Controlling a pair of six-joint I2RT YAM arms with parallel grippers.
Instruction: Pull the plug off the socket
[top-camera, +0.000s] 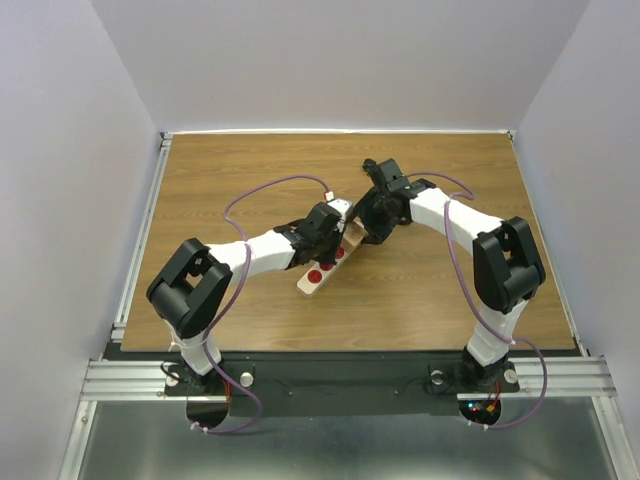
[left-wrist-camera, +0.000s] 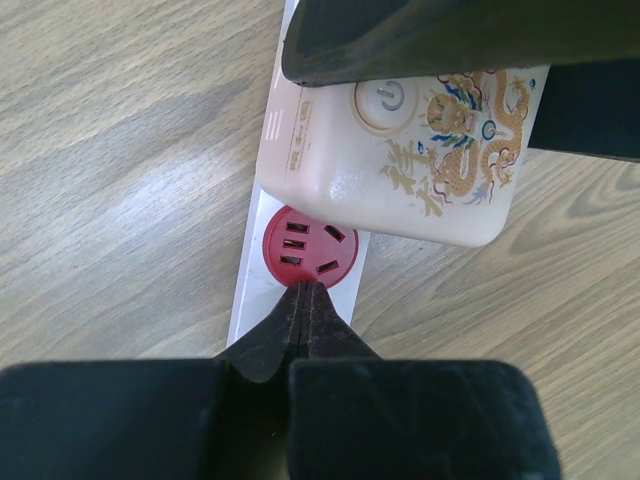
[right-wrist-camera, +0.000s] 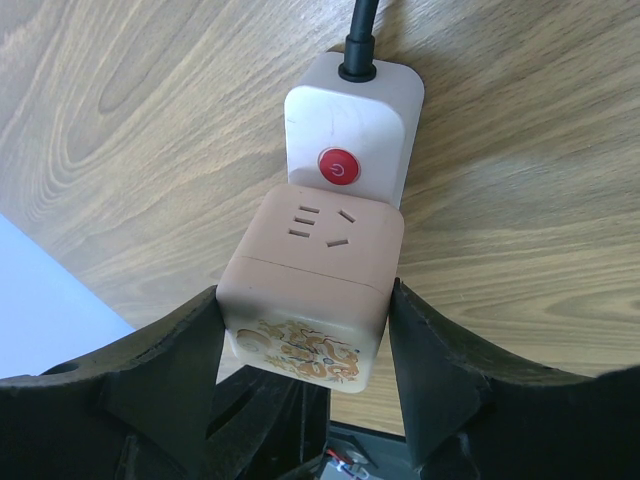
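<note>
Right jaws grip plug (right-wrist-camera: 305, 290); left jaws closed, tips on socket (left-wrist-camera: 250, 295).

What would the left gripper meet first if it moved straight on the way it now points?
The red outlet of the power strip, directly ahead of the closed fingertips of the left gripper. They may already touch it, as depth is unclear. The cube plug lies just beyond.

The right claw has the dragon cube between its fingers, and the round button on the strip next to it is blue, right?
Not quite. The round button on the power strip is red, not blue; the right wrist view shows it. The rest holds: the right gripper has the dragon cube between its fingers.
</note>
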